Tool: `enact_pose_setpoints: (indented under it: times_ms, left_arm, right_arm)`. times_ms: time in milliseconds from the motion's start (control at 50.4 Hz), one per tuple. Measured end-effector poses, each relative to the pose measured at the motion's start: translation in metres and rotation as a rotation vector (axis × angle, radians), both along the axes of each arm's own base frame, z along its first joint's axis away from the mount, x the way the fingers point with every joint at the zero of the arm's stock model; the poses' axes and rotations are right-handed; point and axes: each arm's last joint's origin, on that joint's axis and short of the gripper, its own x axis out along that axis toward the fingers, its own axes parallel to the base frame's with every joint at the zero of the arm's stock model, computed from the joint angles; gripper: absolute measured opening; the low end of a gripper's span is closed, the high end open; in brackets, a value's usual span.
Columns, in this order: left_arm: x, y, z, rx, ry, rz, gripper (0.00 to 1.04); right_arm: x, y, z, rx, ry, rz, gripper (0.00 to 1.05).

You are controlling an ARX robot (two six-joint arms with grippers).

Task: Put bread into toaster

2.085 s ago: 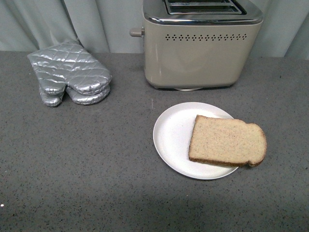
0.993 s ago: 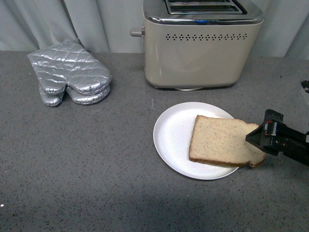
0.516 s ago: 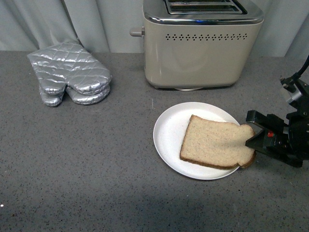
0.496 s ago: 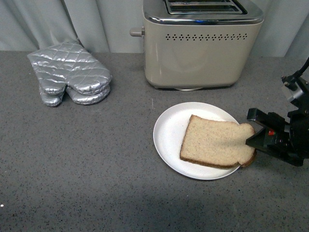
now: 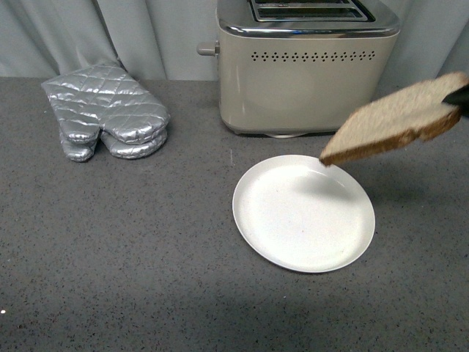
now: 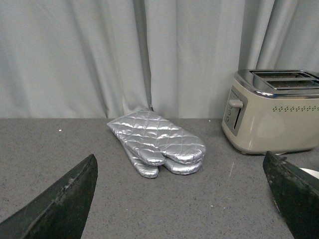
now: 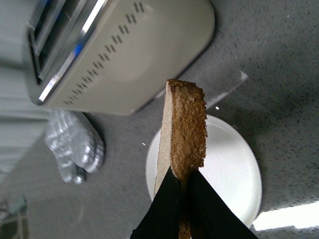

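The bread [image 5: 396,119], a light-brown slice with darker crust, hangs tilted in the air at the right, above the white plate's far right edge and in front of the toaster. My right gripper [image 7: 183,181] is shut on its edge; in the front view only a dark tip shows at the right border [image 5: 463,94]. In the right wrist view the bread [image 7: 184,129] stands edge-on between the black fingers. The beige toaster [image 5: 304,70] with chrome top stands at the back; it also shows in the left wrist view [image 6: 271,114] and the right wrist view [image 7: 134,55]. My left gripper [image 6: 184,199] is open and empty, low over the counter.
An empty white plate [image 5: 303,213] lies in front of the toaster. A pair of silver quilted oven mitts [image 5: 106,110] lies at the back left, also in the left wrist view [image 6: 157,143]. Grey curtains hang behind the grey speckled counter.
My right gripper came in from the right, closed on the bread's edge and lifted it off the plate, up and to the right. The plate now lies bare.
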Motion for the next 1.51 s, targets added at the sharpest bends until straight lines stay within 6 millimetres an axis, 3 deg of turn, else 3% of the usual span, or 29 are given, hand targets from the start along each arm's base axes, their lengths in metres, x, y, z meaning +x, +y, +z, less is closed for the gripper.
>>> enact_pose_setpoints:
  times_ms: [139, 298, 417, 794, 1033, 1330, 1509]
  left_arm:
    - [0.000, 0.000, 0.000, 0.000, 0.000, 0.000, 0.98]
    - [0.000, 0.000, 0.000, 0.000, 0.000, 0.000, 0.98]
    - [0.000, 0.000, 0.000, 0.000, 0.000, 0.000, 0.98]
    - [0.000, 0.000, 0.000, 0.000, 0.000, 0.000, 0.98]
    - [0.000, 0.000, 0.000, 0.000, 0.000, 0.000, 0.98]
    - [0.000, 0.000, 0.000, 0.000, 0.000, 0.000, 0.98]
    - [0.000, 0.000, 0.000, 0.000, 0.000, 0.000, 0.98]
  right_arm:
    - [-0.004, 0.009, 0.036, 0.077, -0.071, -0.168, 0.01]
    - [0.010, 0.020, 0.079, 0.185, -0.208, -0.404, 0.01]
    - [0.028, 0.037, 0.094, 0.242, -0.232, -0.456, 0.01]
    - [0.074, 0.093, 0.081, 0.265, -0.143, -0.439, 0.01]
    - [0.095, 0.102, 0.066, 0.264, -0.104, -0.481, 0.01]
    - [0.101, 0.104, 0.056, 0.256, -0.077, -0.490, 0.01]
    - [0.104, 0.105, 0.062, 0.240, -0.146, -0.456, 0.32]
